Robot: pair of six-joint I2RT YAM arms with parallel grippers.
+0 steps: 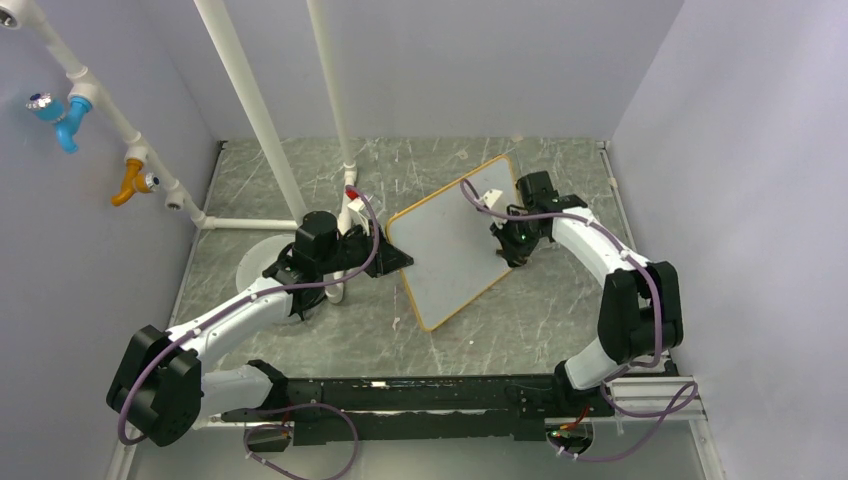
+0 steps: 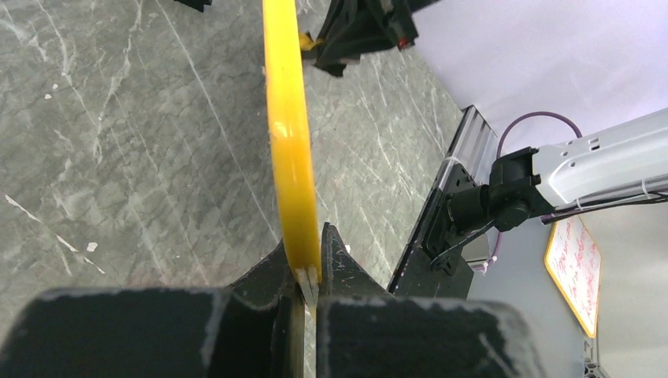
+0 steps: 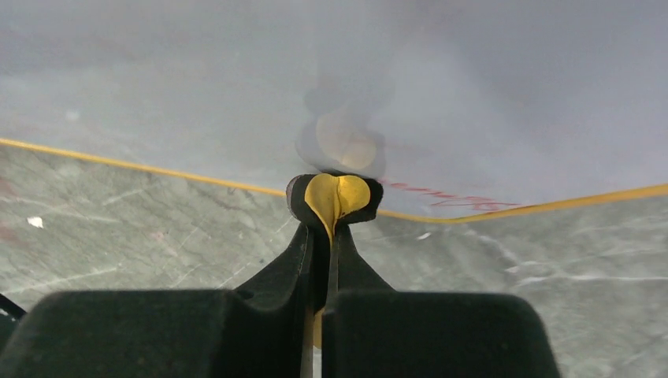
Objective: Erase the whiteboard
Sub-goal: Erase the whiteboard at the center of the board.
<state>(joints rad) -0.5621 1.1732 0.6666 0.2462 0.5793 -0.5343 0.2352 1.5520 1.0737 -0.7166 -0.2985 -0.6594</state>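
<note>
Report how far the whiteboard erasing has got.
Done: most of the whiteboard looks blank. In hand: the left end effector clamps its frame, and the right end effector pinches a small yellow pad at the surface. Left: a faint red scrawl by the frame edge needs wiping.

Your whiteboard [image 1: 455, 245] is a flat white rectangle with rounded corners and a thin orange-yellow frame. It is in the middle of the desk [image 1: 560, 190], turned diagonally, with one corner pointing to the far side. It does not lie flat. From the right wrist camera you see its face rising like a wall above the desk surface. The left pincer [image 2: 311, 253] is closed on the frame at the left corner, where you see the frame edge-on. Most of the face looks clean. Some faint red scrawl [image 3: 449, 197] remains close to the lower frame.
</note>
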